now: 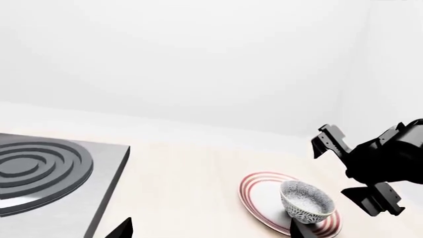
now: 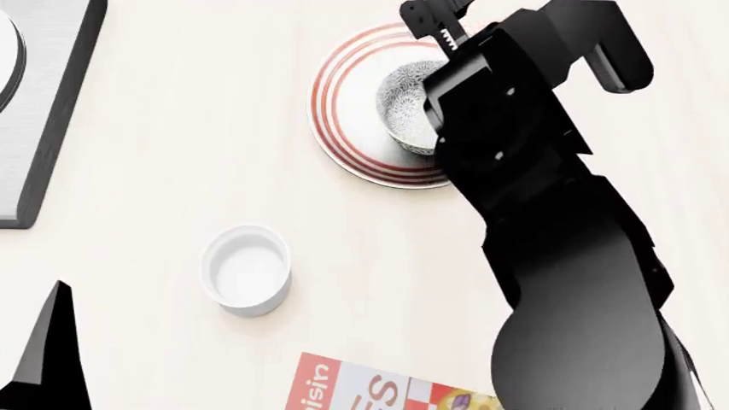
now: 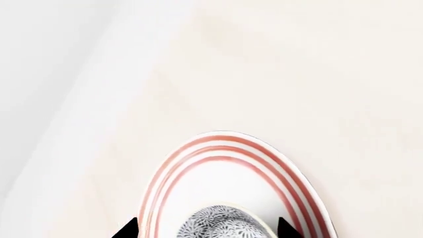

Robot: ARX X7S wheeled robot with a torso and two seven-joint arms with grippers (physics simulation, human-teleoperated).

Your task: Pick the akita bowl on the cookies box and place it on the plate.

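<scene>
The speckled grey-and-white akita bowl (image 1: 305,201) stands upright on the red-ringed plate (image 1: 261,181), away from the cookies box (image 2: 364,393), whose corner shows at the near edge of the head view. My right gripper (image 3: 206,230) hangs over the bowl (image 3: 221,223), open, its two dark fingertips on either side of the bowl with a gap to each wall. From the head view the right arm covers part of the bowl (image 2: 401,98) and the plate (image 2: 340,111). My left gripper (image 1: 210,232) is open with nothing in it, off to the plate's left.
A small plain white cup (image 2: 245,269) sits on the pale tabletop between the plate and the cookies box. A grey stove top with ring burners (image 1: 39,168) lies at the far left. A white wall rises behind the table.
</scene>
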